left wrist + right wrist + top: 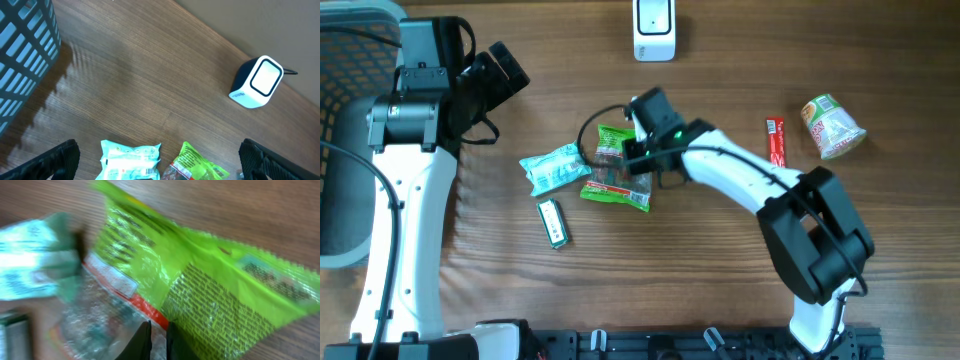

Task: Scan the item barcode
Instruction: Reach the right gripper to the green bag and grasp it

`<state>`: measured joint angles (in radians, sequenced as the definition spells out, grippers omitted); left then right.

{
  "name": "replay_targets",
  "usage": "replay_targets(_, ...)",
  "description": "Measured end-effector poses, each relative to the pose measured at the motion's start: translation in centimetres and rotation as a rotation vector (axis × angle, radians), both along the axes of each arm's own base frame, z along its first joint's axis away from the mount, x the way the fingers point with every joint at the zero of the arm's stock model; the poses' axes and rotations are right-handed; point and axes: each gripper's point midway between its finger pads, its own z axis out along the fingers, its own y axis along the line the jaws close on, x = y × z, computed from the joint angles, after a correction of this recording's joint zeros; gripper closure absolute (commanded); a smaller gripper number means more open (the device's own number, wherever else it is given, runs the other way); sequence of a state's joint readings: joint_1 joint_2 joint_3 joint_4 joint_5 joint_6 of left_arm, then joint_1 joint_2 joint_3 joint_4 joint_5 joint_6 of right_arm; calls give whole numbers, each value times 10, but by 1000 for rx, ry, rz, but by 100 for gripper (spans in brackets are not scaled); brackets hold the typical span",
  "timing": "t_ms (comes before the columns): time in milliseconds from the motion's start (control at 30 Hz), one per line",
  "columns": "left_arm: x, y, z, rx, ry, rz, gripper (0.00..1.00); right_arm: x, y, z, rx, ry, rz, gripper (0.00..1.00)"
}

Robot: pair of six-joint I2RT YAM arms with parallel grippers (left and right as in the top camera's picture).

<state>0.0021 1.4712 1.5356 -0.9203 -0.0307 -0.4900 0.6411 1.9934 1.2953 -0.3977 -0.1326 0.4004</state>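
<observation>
A green snack packet [617, 170] with a clear window and printed text lies mid-table; it fills the right wrist view [210, 295]. My right gripper [638, 150] is down on it, its jaws [159, 335] nearly together and pinching the packet's film near the red stripe. The white barcode scanner [654, 28] stands at the table's far edge, also visible in the left wrist view [257, 82]. My left gripper [505, 75] hovers wide open at the back left, holding nothing; its dark fingertips [62, 157] frame the packets below.
A teal packet [555, 168] with a barcode lies just left of the green one. A small green-and-white bar [552, 221] lies nearer the front. A red stick pack [776, 141] and a cup of noodles [833, 125] are at the right. A blue basket [345, 130] stands at the left.
</observation>
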Motion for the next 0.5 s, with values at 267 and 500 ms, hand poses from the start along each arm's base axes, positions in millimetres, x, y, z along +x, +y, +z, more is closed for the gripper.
replay_targets(267, 0, 0, 0, 0, 0, 0, 0, 1, -13, -14, -52, -24, -90, 35)
replay_targets(500, 0, 0, 0, 0, 0, 0, 0, 7, 5, 37, 27, -91, 9, 11)
